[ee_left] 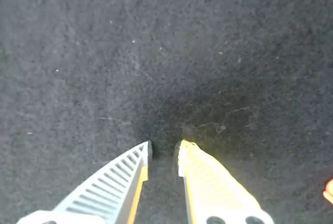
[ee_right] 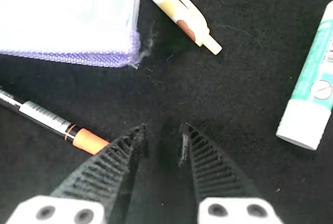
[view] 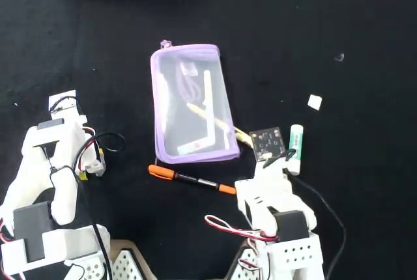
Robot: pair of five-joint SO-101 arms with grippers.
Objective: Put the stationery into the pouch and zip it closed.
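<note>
The translucent purple pouch (view: pixel 189 104) lies mid-table with white items showing through it; its corner (ee_right: pixel 78 21) is close to my right gripper. A cream pen with brown spots (ee_right: pixel 179 15) pokes out beside that corner (view: pixel 240 135). An orange-ended black pen (view: pixel 190 179) lies just in front of the pouch, one orange end (ee_right: pixel 87 140) beside a right fingertip. A white-and-green glue stick (view: pixel 296 148) lies to the right (ee_right: pixel 311 94). My right gripper (ee_right: pixel 162 133) hovers narrowly open over bare cloth. My left gripper (ee_left: pixel 165 150), also narrowly open and empty, points at cloth left of the pouch (view: pixel 98 163).
A small white eraser (view: pixel 315 102) sits at the right, beyond the glue stick. The table is covered in black cloth (view: pixel 326 32). An orange speck (ee_left: pixel 329 191) shows at the edge of the left wrist view. Free room lies behind and to both sides of the pouch.
</note>
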